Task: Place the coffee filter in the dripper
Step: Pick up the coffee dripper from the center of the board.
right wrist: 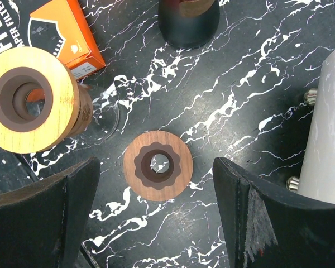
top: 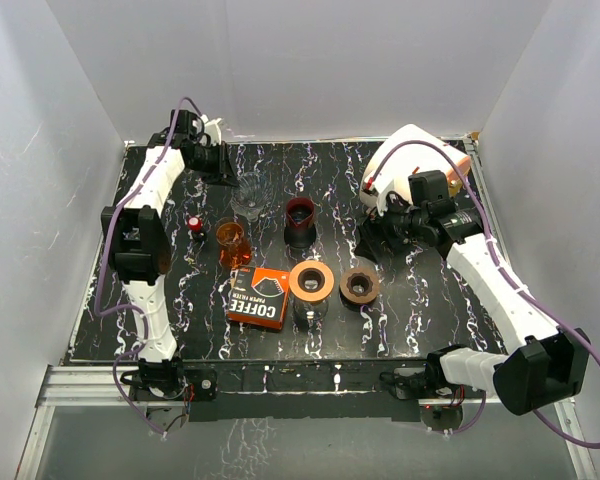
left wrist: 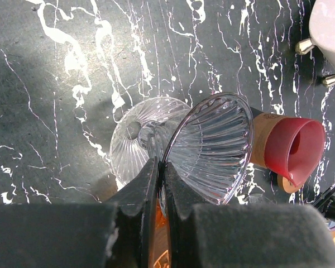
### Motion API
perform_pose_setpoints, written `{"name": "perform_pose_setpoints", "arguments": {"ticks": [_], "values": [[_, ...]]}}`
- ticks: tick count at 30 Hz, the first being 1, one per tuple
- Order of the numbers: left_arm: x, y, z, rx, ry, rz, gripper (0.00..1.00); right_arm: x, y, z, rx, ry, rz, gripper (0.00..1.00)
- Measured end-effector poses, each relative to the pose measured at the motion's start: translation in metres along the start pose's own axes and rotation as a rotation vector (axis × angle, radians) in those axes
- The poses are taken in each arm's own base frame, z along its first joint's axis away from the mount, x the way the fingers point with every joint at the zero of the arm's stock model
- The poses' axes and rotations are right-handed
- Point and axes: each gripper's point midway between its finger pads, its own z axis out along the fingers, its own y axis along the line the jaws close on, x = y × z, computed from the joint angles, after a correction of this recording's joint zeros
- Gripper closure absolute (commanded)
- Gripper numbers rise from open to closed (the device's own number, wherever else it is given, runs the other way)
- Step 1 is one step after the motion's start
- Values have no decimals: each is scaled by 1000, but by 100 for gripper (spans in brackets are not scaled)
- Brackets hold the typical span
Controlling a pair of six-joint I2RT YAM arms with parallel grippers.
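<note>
The clear ribbed glass dripper (left wrist: 212, 145) is at the back of the table (top: 540, 250), tilted, with its round foot (left wrist: 128, 139) off to one side. My left gripper (left wrist: 161, 166) is shut on the dripper's rim; in the top view the gripper (top: 230, 172) is just left of the dripper (top: 248, 195). No loose coffee filter shows. An orange paper-filter box (top: 258, 297) lies at front centre and appears in the right wrist view (right wrist: 61, 28). My right gripper (right wrist: 156, 162) hangs open above a small dark wooden ring (right wrist: 159, 166), holding nothing.
A glass carafe with a light wooden collar (top: 310, 282) stands beside the dark ring (top: 360, 285). A dark cup with a red inside (top: 300, 220), an amber glass (top: 232, 243) and a small red-topped item (top: 194, 225) crowd the middle. The white kettle (top: 410, 165) stands back right.
</note>
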Motion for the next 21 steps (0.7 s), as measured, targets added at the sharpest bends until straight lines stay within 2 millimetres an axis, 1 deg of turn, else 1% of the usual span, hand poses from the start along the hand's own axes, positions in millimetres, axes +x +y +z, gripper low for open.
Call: {"name": "perform_pose_setpoints", "arguments": {"ticks": [5, 8, 11, 16, 18, 21], "values": [[-4, -7, -15, 0, -18, 11, 100, -9, -2, -3, 3, -7, -17, 19], [-11, -16, -30, 6, -42, 33, 100, -19, -4, -6, 10, -27, -44, 19], [-19, -31, -51, 17, -78, 62, 100, -31, -5, -11, 11, -49, -79, 19], [-30, -70, -95, 88, -152, 122, 100, -49, -4, -15, -10, -84, -132, 19], [-29, -87, -109, 136, -168, 137, 100, -51, -1, -16, -28, -89, -150, 19], [-22, -113, -130, 223, -185, 157, 100, -55, 6, -19, -65, -98, -182, 19]]}}
